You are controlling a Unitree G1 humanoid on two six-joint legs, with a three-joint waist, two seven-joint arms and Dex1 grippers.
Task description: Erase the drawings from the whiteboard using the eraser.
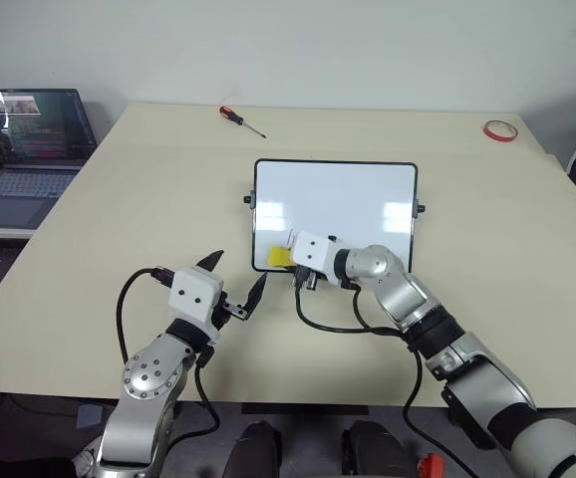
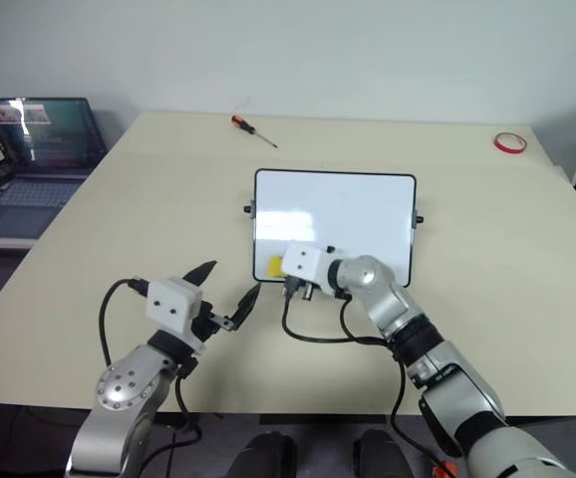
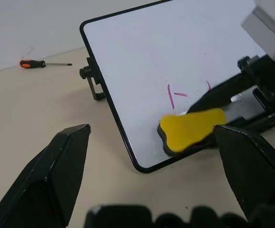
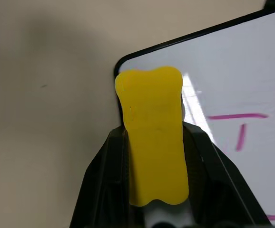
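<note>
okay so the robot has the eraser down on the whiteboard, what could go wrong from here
1. The right gripper holds the eraser at the near left corner of the whiteboard; a stroke outward may slip off the frame onto the table.
2. The pink marks lie just beside the eraser, so a short wipe could miss them.
3. The left gripper hangs open off the board, so pushing might slide the board.

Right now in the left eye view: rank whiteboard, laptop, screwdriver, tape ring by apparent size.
1. whiteboard
2. laptop, cut off by the frame edge, so partly unsure
3. screwdriver
4. red tape ring, close to the screwdriver; both lie far from the camera
</note>
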